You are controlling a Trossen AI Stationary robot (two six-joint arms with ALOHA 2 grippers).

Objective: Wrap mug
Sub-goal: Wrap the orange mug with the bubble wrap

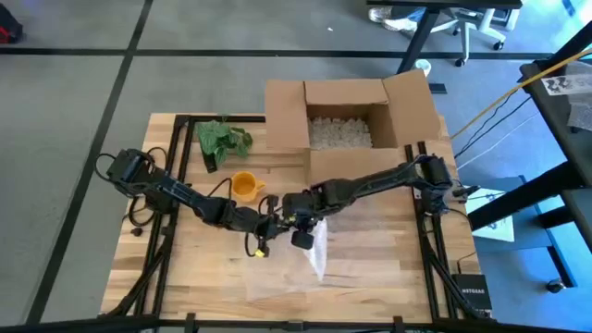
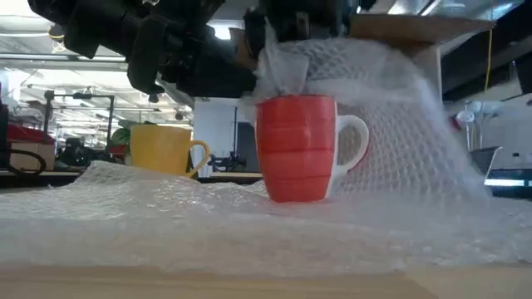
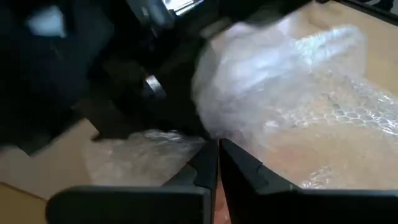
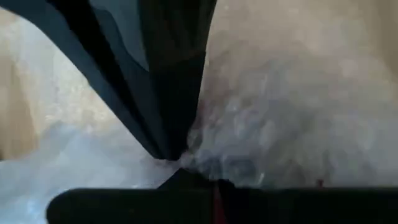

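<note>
The wooden table (image 1: 185, 277) carries an open cardboard box (image 1: 347, 116) of packing peanuts at 12 o'clock. A bubble wrap sheet (image 2: 249, 224) lies at centre; the red mug (image 2: 298, 149) stands upright on it, wrap draped over its rim. A yellow mug (image 1: 243, 185) sits at 10 o'clock. The right gripper (image 4: 186, 163) pinches the bubble wrap; the left gripper (image 3: 217, 163) is pressed closed, with nothing visibly between its fingers.

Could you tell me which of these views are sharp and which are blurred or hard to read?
High view: evenly lit and sharp, the cardboard box and yellow mug clear. Low view: red mug in focus, bubble wrap nearest the camera soft, bright background behind. Left wrist view: blurred, with glare on the wrap. Right wrist view: very blurred and dark, close against wrap.
</note>
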